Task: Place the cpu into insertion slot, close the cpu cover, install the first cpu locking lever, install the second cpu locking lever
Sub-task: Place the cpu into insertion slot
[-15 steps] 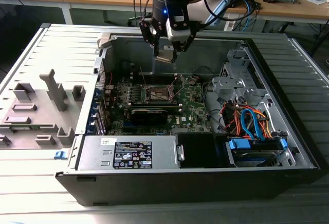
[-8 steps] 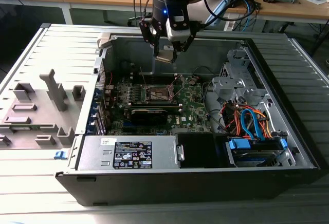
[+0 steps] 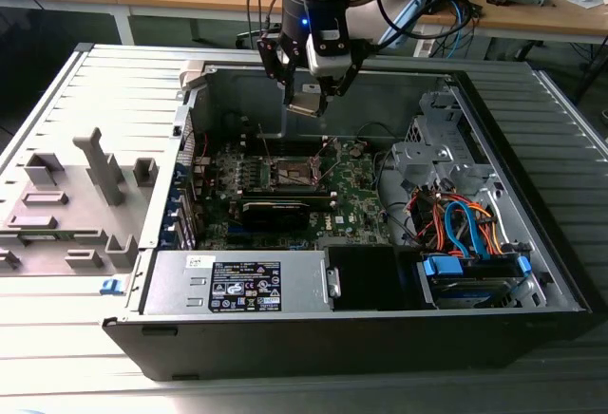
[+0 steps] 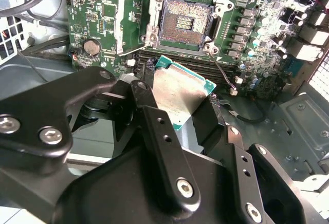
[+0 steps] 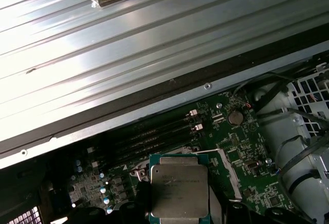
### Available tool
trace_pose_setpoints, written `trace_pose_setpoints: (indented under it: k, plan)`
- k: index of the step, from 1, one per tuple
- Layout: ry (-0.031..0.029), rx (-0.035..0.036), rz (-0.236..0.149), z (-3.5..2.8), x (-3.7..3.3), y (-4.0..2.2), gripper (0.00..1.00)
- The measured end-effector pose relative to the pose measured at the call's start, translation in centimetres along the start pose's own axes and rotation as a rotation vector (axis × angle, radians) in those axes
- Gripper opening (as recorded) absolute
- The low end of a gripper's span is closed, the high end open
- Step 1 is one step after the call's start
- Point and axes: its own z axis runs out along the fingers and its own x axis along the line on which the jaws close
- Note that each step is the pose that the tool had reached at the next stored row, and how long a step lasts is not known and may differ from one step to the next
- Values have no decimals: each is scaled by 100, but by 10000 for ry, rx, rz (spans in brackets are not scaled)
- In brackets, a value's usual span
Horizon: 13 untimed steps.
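My gripper point(image 3: 309, 101) hangs above the motherboard inside the open computer case point(image 3: 532, 272), shut on the cpu point(image 3: 308, 104). The cpu point(image 4: 179, 91) is a flat square chip with a silver lid and green edge, held tilted between the two black fingers point(image 4: 154, 111). Below it lies the insertion slot point(image 4: 186, 22), its brownish contact field bare, a short way from the chip. The cpu cover point(image 4: 123, 26), a thin silver frame, is swung open beside the slot. In the first wrist view the cpu point(image 5: 180, 190) hides most of the slot point(image 3: 293, 173).
A long black card point(image 3: 275, 210) lies just in front of the slot. The power supply point(image 3: 237, 283) and a drive cage with orange and blue cables point(image 3: 465, 229) fill the case's near side. A grey fixture point(image 3: 76, 196) sits at the exterior view's left.
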Motion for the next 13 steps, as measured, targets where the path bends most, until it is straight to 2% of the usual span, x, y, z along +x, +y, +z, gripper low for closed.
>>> trace_pose_setpoints:
  k: [13]
  plan:
    - [-6, -1, 66, 2, 0, 0, 54]
